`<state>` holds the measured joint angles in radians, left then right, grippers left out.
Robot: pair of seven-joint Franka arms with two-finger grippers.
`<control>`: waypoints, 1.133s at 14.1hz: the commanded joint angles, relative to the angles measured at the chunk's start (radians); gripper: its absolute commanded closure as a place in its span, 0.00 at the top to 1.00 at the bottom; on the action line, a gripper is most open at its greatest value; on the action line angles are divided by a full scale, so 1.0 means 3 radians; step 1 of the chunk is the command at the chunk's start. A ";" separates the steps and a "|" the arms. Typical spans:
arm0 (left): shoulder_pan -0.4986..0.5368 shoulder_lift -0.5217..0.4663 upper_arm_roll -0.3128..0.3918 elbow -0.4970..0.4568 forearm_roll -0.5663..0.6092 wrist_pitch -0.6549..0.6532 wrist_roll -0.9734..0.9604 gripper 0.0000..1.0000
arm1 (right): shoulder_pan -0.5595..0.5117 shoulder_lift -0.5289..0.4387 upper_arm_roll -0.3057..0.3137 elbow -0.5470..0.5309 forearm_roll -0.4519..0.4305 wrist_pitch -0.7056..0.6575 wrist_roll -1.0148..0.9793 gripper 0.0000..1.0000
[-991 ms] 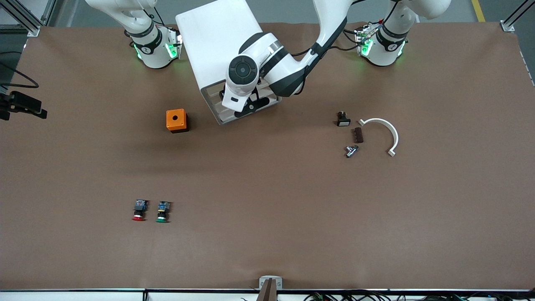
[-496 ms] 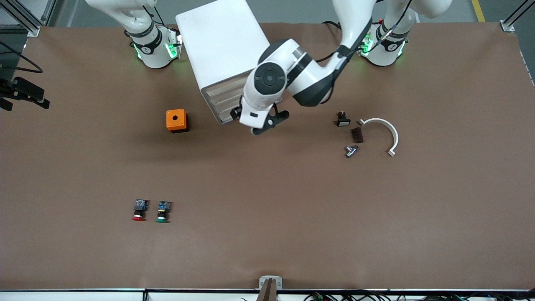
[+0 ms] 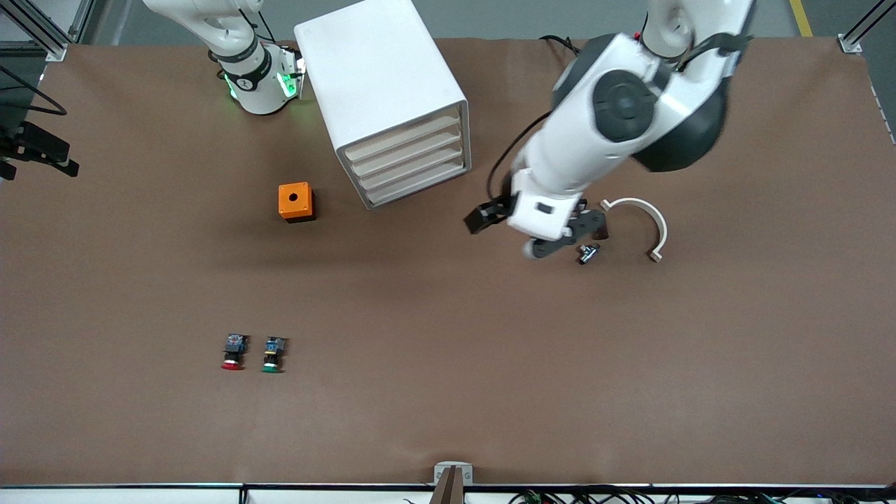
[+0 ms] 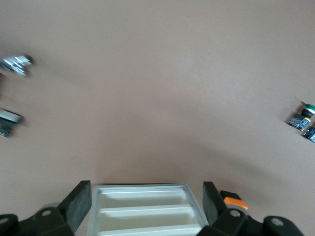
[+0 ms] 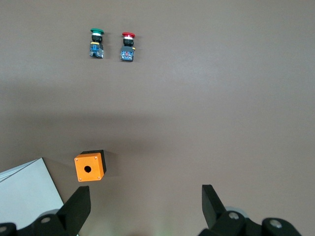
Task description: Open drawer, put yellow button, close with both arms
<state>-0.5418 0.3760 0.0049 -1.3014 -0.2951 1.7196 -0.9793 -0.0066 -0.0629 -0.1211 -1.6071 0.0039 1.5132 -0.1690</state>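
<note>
The white cabinet (image 3: 371, 70) stands near the robots' bases, and every drawer (image 3: 409, 161) front sits flush. The yellow button is out of view. My left gripper (image 3: 563, 241) hangs open over the small parts toward the left arm's end of the table. In the left wrist view this gripper (image 4: 146, 204) holds nothing, and the drawer fronts (image 4: 142, 211) show between its fingers (image 4: 78, 204), farther off. My right gripper (image 5: 144, 196) is open and empty above bare table beside the cabinet (image 5: 24, 191). In the front view only the right arm's (image 3: 245, 63) lower part and gripper fingers show.
An orange box (image 3: 295, 201) with a round hole sits beside the cabinet. A red-capped button (image 3: 232, 353) and a green-capped button (image 3: 273, 355) lie side by side nearer the front camera. A white curved bracket (image 3: 647, 217) and a metal fitting (image 3: 588, 253) lie by the left gripper.
The left arm has drawn back from the drawer fronts and swung toward its own end of the table, still open. The cabinet's front is now uncovered. The right arm has moved a little.
</note>
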 commanded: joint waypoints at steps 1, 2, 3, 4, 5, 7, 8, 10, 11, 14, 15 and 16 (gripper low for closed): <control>0.0373 -0.0256 -0.0021 -0.0085 0.0048 -0.0463 0.0537 0.99 | -0.0096 -0.0046 0.0066 0.0019 0.0012 -0.0048 -0.0040 1.00; 0.0551 -0.0317 -0.0021 -0.0090 0.0048 -0.0642 0.0782 0.99 | -0.0101 -0.0046 0.0071 0.0024 0.0007 -0.0074 -0.0040 1.00; 0.0670 -0.0343 -0.0016 -0.0095 0.0053 -0.0786 0.0992 0.99 | -0.0101 -0.0046 0.0082 0.0024 0.0007 -0.0074 -0.0040 1.00; 0.0787 -0.0373 -0.0021 -0.0100 0.0149 -0.0899 0.1151 0.99 | -0.0101 -0.0046 0.0082 0.0024 0.0012 -0.0074 -0.0040 1.00; 0.0849 -0.0394 -0.0042 -0.0100 0.0317 -0.0951 0.1274 0.99 | -0.0096 -0.0046 0.0082 0.0024 0.0007 -0.0074 -0.0040 1.00; 0.0860 -0.0435 -0.0032 -0.0121 0.0625 -0.0972 0.1474 0.99 | -0.0065 -0.0046 0.0082 0.0024 0.0007 -0.0069 -0.0035 1.00; 0.0900 -0.0435 -0.0022 -0.0121 0.0671 -0.0972 0.1556 0.99 | -0.0065 -0.0046 0.0082 0.0029 0.0007 -0.0069 -0.0025 1.00; 0.1099 -0.0440 -0.0027 -0.0121 0.0677 -0.0972 0.1841 0.99 | -0.0065 -0.0046 0.0077 0.0034 0.0007 -0.0069 -0.0025 1.00; 0.1207 -0.0455 -0.0037 -0.0121 0.0677 -0.0977 0.2000 0.99 | -0.0065 -0.0046 0.0077 0.0044 0.0007 -0.0074 -0.0030 1.00; 0.1498 -0.0512 -0.0052 -0.0151 0.0677 -0.0972 0.2445 0.99 | -0.0070 -0.0041 0.0077 0.0080 0.0007 -0.0064 -0.0025 1.00; 0.1585 -0.0522 -0.0052 -0.0177 0.0677 -0.0972 0.2583 0.99 | -0.0070 -0.0041 0.0077 0.0095 0.0007 -0.0064 -0.0020 1.00; 0.1647 -0.0547 -0.0047 -0.0192 0.0682 -0.0972 0.2681 0.99 | -0.0070 -0.0041 0.0077 0.0106 0.0007 -0.0074 0.0006 1.00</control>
<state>-0.0797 0.2537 0.0047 -1.3181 -0.1048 1.4311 -0.2323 -0.0086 -0.0668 -0.1117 -1.5894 0.0039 1.5052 -0.1686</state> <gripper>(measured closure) 0.004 0.000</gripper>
